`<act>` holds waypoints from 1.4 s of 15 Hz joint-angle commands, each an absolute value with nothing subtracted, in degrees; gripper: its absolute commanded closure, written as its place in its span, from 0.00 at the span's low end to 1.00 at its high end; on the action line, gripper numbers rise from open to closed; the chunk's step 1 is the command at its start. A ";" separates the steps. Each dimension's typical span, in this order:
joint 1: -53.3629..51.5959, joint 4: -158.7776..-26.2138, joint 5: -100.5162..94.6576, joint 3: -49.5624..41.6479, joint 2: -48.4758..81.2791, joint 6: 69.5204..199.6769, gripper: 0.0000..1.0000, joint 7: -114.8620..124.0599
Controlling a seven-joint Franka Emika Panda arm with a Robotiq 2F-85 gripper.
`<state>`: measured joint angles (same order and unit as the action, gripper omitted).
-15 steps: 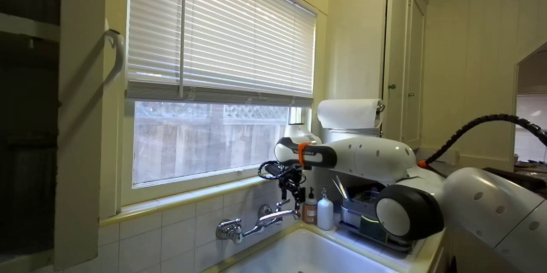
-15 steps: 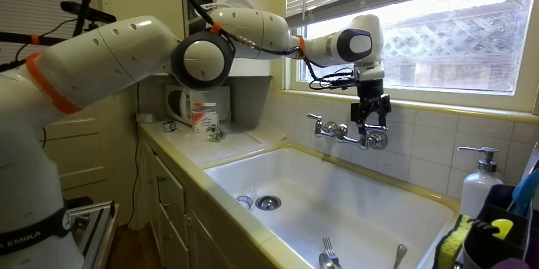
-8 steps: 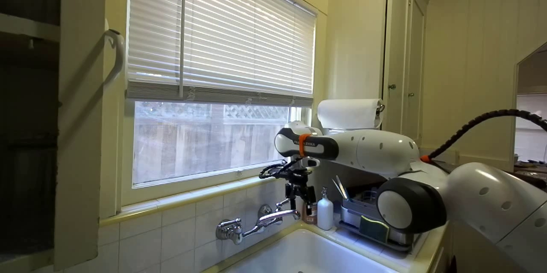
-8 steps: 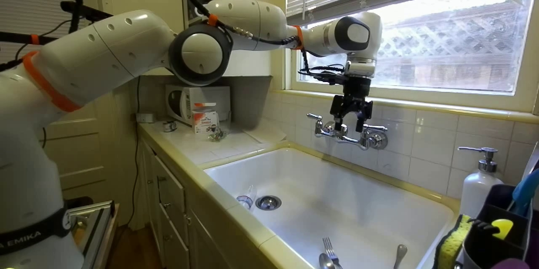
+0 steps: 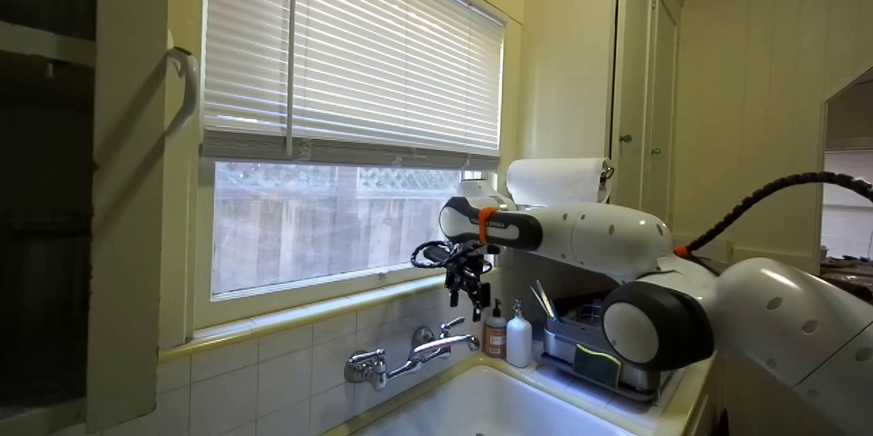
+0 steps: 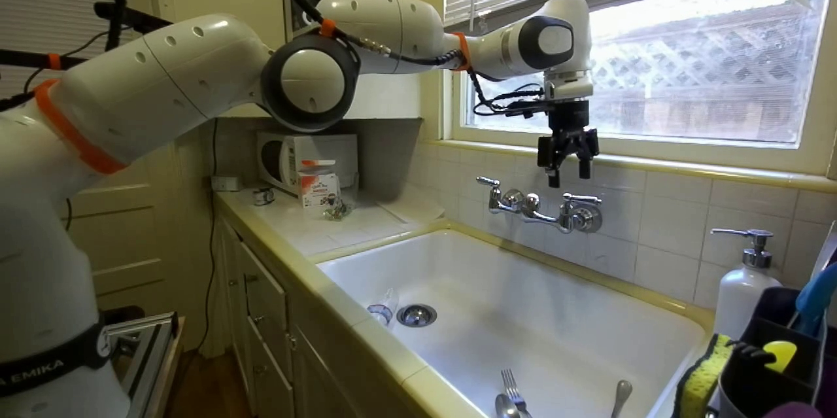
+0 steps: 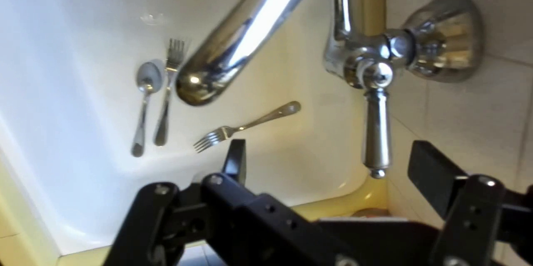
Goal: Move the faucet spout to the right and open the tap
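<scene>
The gripper (image 6: 569,176), fingers spread and holding nothing, hangs over the tap (image 6: 533,209) above the bench's back edge (image 6: 608,282); the faucet spout (image 7: 245,37) points toward the white pump bottle's (image 5: 520,344) corner — so opening seems in hand, next calling for descent around that side's handle (image 7: 377,128), then turning.

Silver all over for the tap (image 7: 354,53) and the spout (image 7: 250,33), which has a white streak down it. The end effector (image 7: 335,166) is pretty much all black. The arm (image 6: 196,78) is white with black patches and loud orange bands (image 6: 75,128). White sink (image 6: 588,300), worktop (image 6: 294,225) in white tile with mustardy yellow trim (image 6: 390,346), wall tiles (image 6: 673,222) with a grey grid on white. The blinds (image 5: 395,67) are white and stripy, the sponge (image 5: 597,366) dark green with a yellow edge, soap bottle (image 5: 518,344) white, box (image 6: 319,189) white with reddish orange patches.
</scene>
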<state>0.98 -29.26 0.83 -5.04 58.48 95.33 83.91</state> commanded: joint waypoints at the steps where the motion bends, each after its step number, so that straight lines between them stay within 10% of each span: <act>1: 1.67 -28.19 0.77 -5.07 61.27 101.06 0.00 82.27; 21: 0.70 -30.72 0.93 -5.11 58.96 83.52 0.00 80.06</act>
